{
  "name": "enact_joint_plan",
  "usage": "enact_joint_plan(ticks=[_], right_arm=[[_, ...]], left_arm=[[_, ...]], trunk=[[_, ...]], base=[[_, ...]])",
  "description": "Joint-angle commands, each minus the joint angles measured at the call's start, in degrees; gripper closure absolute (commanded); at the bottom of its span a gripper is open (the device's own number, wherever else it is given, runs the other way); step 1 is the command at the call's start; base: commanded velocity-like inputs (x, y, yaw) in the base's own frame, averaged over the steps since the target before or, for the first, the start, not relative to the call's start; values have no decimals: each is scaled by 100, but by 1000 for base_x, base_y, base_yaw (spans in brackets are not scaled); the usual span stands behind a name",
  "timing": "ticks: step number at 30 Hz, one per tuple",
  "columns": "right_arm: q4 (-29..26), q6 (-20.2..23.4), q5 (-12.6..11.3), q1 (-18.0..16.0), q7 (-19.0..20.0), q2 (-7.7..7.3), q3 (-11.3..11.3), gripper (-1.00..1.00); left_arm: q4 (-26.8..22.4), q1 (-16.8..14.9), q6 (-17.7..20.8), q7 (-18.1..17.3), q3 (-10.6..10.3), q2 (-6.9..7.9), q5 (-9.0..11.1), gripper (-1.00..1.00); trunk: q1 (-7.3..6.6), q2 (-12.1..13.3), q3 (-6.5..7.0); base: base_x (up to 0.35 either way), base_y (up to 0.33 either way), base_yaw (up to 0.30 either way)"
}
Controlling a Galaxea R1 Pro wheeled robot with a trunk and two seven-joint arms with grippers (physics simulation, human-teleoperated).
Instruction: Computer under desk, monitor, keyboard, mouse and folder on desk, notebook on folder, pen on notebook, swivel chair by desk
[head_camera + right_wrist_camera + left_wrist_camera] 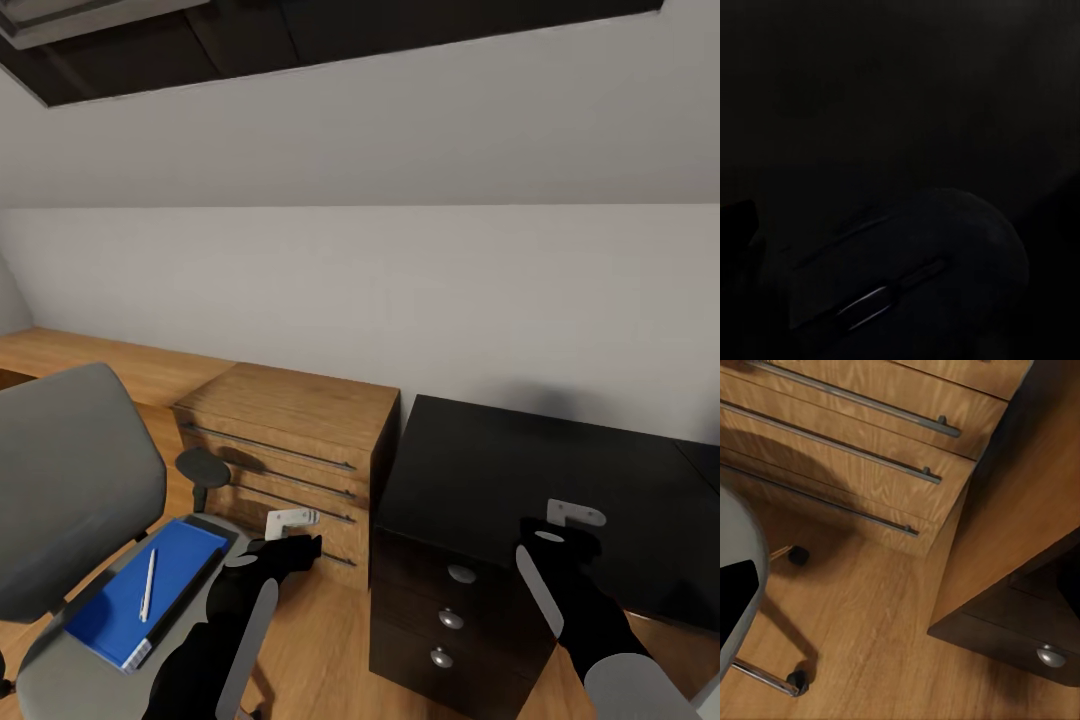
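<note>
Folder [140,592] flat on swivel chair [70,480] seat, pen [148,585] on top. Mouse [922,277] close under right gripper [560,530] above desk [500,470]. Left gripper [290,545] beside chair, before wooden chest [300,430]. Jaw state of both: cannot tell.

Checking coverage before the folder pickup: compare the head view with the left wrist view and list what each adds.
Head view alone: the blue folder with the pen on it, lying on the seat, and the black desk top. Left wrist view alone: the chair's casters on the floor. Both: the wooden drawer chest, the desk's round silver knobs, and the swivel chair.
</note>
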Motion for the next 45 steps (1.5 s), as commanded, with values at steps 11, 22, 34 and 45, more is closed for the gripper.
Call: enact_joint_plan(ticks=[11, 22, 34, 45], right_arm=[[-9, 78, -33, -6, -46, -7, 23, -100], [-9, 104, -238, -27, -59, -7, 23, -100], [-9, 116, -261, -56, -64, -11, 23, -100], [-9, 116, -262, -57, -66, -10, 23, -100]], left_arm=[[-6, -4, 18, 54, -5, 0, 60, -100], [-6, -4, 18, 54, -5, 0, 60, -100], [1, -4, 18, 54, -5, 0, 60, -100], [3, -4, 18, 54, -5, 0, 60, -100]], trunk=[[0, -3, -6], [0, -3, -6], [0, -3, -6], [0, -3, -6]], base=[[2, 0, 0], [0, 0, 0], [0, 0, 0], [-55, 0, 0]])
